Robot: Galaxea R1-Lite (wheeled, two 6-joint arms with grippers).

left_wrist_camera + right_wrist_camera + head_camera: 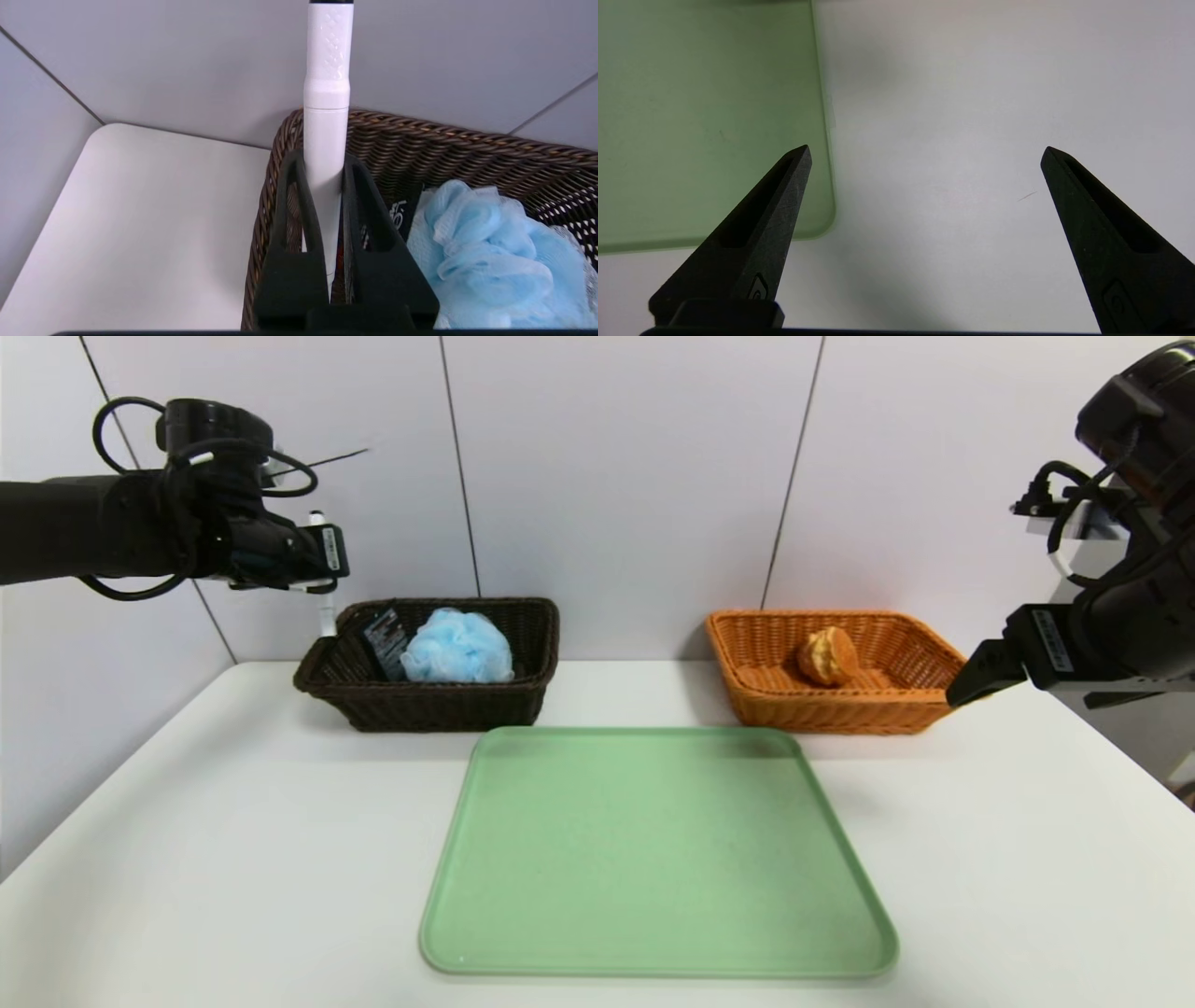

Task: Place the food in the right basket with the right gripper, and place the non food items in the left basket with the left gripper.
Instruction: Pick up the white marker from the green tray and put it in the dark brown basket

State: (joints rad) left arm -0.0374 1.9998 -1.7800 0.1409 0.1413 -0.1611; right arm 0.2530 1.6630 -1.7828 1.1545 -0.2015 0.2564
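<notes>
The white marker, a light, stiff, smooth-barrelled thing liable to slip, is pinched around its middle by the left hand, held over the near-left corner of the dark basket, which already holds a blue bath pouf and a dark packet whose print cannot be read. The right hand hangs wide and empty above the desk.

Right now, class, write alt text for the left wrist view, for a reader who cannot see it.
The left tool grips a white pen over the dark basket, which holds a blue bath sponge.
</notes>
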